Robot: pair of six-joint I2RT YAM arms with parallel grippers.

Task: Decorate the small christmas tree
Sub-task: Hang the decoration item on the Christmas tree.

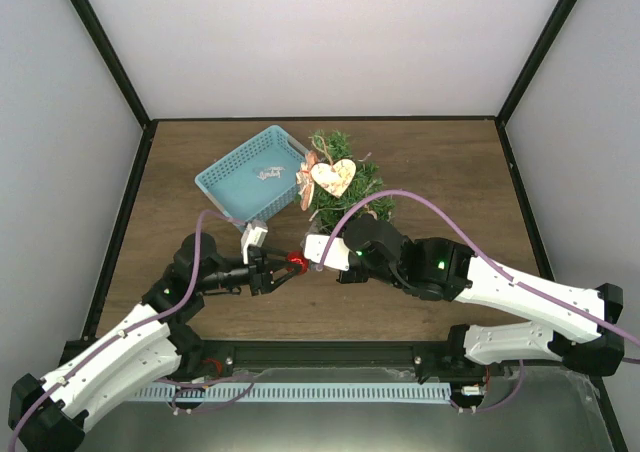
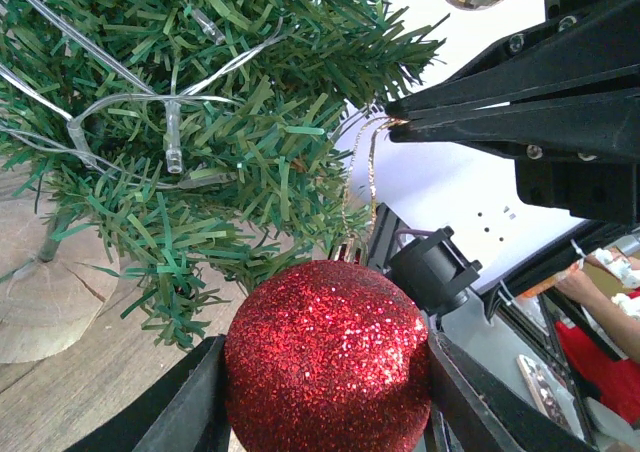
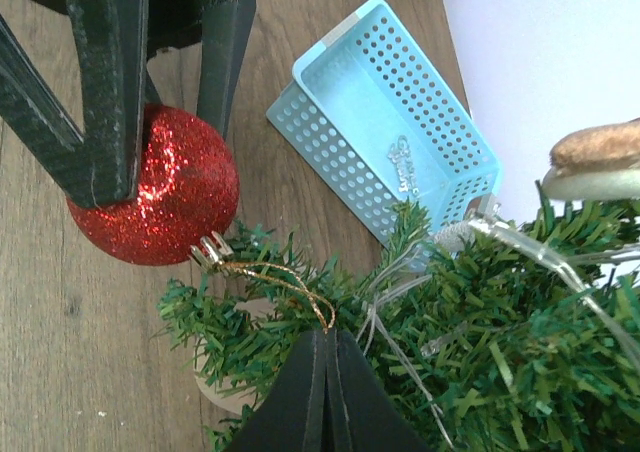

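Observation:
My left gripper [image 2: 328, 392] is shut on a red glitter ball [image 2: 328, 362], one finger on each side of it. The ball's gold hanging loop [image 3: 280, 277] runs from its cap to my right gripper [image 3: 328, 337], which is shut on the loop's end. Both grippers meet just in front of the small christmas tree [image 1: 345, 187], well above the table beside its branches [image 3: 480, 342]. In the top view the ball [image 1: 294, 264] hangs between the two arms. A wooden heart [image 1: 333, 177] hangs on the tree, and a clear light string [image 2: 172, 137] runs through its needles.
A light-blue perforated basket [image 1: 215, 187] lies left of the tree, touching it, with a small silvery item inside. The tree's pale round base [image 3: 225, 392] sits far below the right fingers. Dark frame posts border the wooden table.

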